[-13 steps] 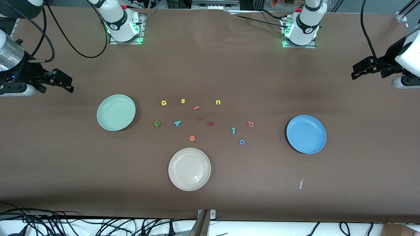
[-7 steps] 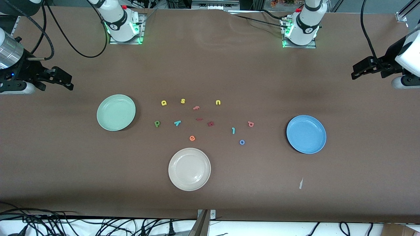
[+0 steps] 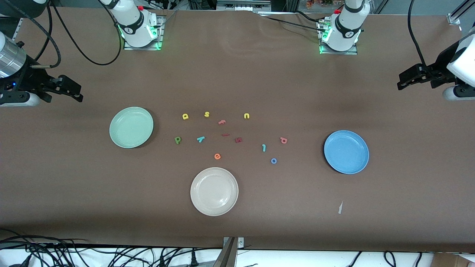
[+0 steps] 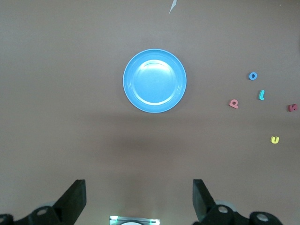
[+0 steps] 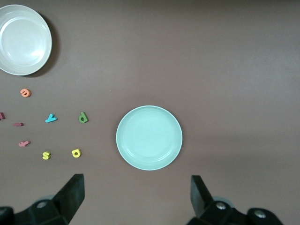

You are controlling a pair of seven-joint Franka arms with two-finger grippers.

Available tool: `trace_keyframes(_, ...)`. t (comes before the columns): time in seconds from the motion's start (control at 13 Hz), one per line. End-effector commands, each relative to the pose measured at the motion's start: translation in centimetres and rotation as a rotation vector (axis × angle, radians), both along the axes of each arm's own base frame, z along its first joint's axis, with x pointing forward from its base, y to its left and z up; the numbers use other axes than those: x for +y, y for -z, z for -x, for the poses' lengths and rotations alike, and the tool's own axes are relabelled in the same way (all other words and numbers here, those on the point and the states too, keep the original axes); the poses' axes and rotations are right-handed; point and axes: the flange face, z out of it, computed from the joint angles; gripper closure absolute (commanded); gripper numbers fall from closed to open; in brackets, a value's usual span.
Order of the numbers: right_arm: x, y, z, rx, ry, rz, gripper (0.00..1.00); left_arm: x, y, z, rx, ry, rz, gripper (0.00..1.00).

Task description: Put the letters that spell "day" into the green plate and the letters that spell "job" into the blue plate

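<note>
Scanning the brown surface (image 3: 237,222), we find the green plate (image 3: 131,127) toward the right arm's end — pale mint, round, shallow, nothing in it. The blue plate (image 3: 346,151) sits toward the left arm's end, sky-blue and likewise bare. Between them lie the small foam letters. For "day" we see a dark green d (image 3: 177,139), a yellow a (image 3: 185,116) and a teal y (image 3: 200,139), all nearer the green plate. For "job" we see a teal j (image 3: 264,148), a blue o (image 3: 274,161) and a salmon b (image 3: 283,140), all nearer the blue plate.

Among them lie a yellow s (image 3: 206,114), a pink f (image 3: 222,121), a yellow u (image 3: 246,116), an orange e (image 3: 217,156), a thin dark red bar (image 3: 225,135) and a dark red letter (image 3: 238,139) we cannot read. A cream plate (image 3: 214,191) sits nearest the front camera, and a pale scrap (image 3: 340,207) lies nearer that camera than the blue plate. Nothing stands between the letters and either plate.

Both arms wait at the ends of the surface: the left claw (image 3: 403,81) and the right claw (image 3: 76,93) hang wide, holding nothing. From the left wrist the left claw (image 4: 139,199) frames the blue plate (image 4: 154,80) with o, j, b and u alongside — the green plate is out of that frame. From the right wrist the right claw (image 5: 136,197) looks down on the green plate (image 5: 149,137), the "day" letters and the cream plate (image 5: 24,39).
</note>
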Motion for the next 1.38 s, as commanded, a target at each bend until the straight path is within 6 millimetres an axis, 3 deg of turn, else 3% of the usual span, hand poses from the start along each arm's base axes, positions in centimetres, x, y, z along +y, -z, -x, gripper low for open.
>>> trace_keyframes(0.0, -0.1, -0.7, 0.2, 0.004, 0.008, -0.003, 0.0, -0.2, -0.6, -0.2, -0.006, 0.011, -0.023, 0.0)
trace_keyframes(1.15, 0.5, -0.8, 0.3, 0.003, -0.001, -0.003, 0.0, -0.2, -0.6, -0.2, -0.005, 0.014, -0.023, 0.0)
trace_keyframes(1.3, 2.3, -0.8, 0.4, 0.0, -0.028, -0.002, 0.0, -0.2, -0.6, -0.2, -0.006, 0.014, -0.023, 0.0)
